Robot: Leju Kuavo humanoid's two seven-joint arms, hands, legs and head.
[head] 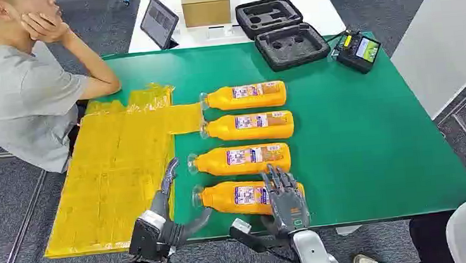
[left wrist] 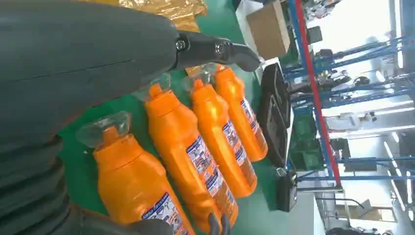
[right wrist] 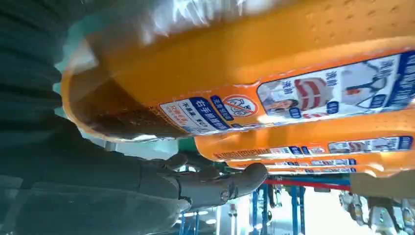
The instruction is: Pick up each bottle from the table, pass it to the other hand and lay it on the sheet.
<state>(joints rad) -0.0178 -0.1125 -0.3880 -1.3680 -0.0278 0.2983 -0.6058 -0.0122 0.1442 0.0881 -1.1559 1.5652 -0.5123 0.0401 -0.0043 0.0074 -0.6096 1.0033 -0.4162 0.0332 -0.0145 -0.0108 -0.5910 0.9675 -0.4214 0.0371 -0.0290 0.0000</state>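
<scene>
Partly hidden under the right hand, the nearest orange plastic bottle lies on its side at the front edge of the green table. The hand's dark fingers drape over the bottle's base end, and the right wrist view shows the thumb beneath the base, though the hand is open and not tightening a grasp. Three more glossy orange bottles of the same kind lie in a row behind it, parallel and slightly apart, each with a clear cap pointing toward the crinkled yellow sheet and a blue-and-white label whose print is too small to read. The farthest two caps reach the sheet's narrow extension. The left hand hovers at the table's front edge between sheet and nearest cap, fingers spread and holding nothing; its forearm is cut off by the frame. A person in a grey shirt leans an elbow on the table's far left corner. Behind the table lie an open black foam-lined case, a cardboard box and a tablet.
</scene>
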